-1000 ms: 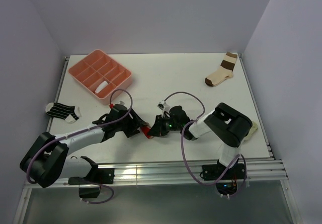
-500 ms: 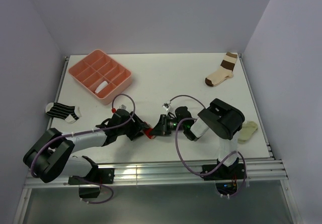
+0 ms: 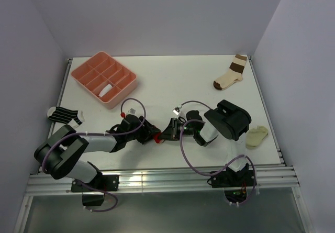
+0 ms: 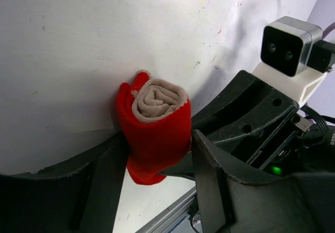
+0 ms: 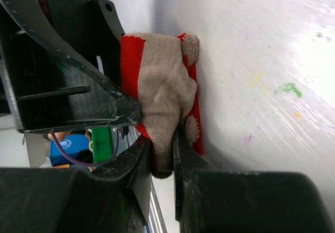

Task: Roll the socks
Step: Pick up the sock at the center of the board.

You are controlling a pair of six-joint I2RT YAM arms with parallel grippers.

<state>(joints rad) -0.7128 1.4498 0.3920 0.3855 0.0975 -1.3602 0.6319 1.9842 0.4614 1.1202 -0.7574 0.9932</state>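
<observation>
the tan sock [image 3: 157, 137], rolled into a tight coil with its red end wrapped round the outside, lies on the table [image 3: 172, 81] at the front middle, right between the two tools. both arms reach low and nearly flat over the table, pointing inward at each other. the right tool [image 5: 162, 157] is nearly closed, pinching a fold of the roll between its fingertips. the left tool [image 4: 157, 170] stands part open, its fingers astride the roll and close against both sides; whether they press it i cannot tell. the striped sock [image 3: 65, 115] lies well apart at the left edge.
</observation>
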